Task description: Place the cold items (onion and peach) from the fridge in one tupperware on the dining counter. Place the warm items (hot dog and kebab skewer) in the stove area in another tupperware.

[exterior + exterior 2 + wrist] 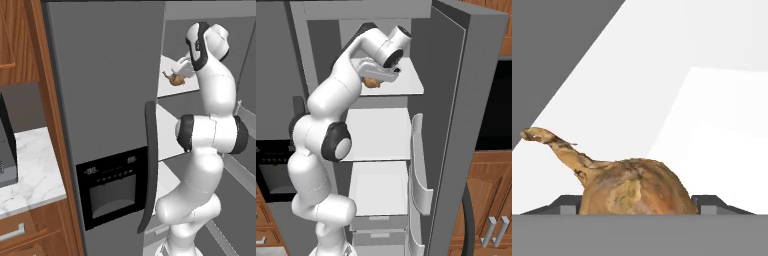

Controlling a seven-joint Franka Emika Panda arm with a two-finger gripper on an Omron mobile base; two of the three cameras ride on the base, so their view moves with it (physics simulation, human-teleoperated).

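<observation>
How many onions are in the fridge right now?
1. The onion sits on the upper fridge shelf, between the gripper's fingers. The arm hides part of that shelf, so another could be out of sight.

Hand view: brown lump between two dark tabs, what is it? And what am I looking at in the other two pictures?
That lump is an onion with a dry stalk, seen from a camera on the robot's hand. The dark tabs are the gripper fingertips, one on each side of it; whether they already pinch it I cannot tell. The other two pictures come from cameras on the base, behind the white arm, left and right. They show it reaching into an open fridge, to the onion on the top shelf.
</observation>
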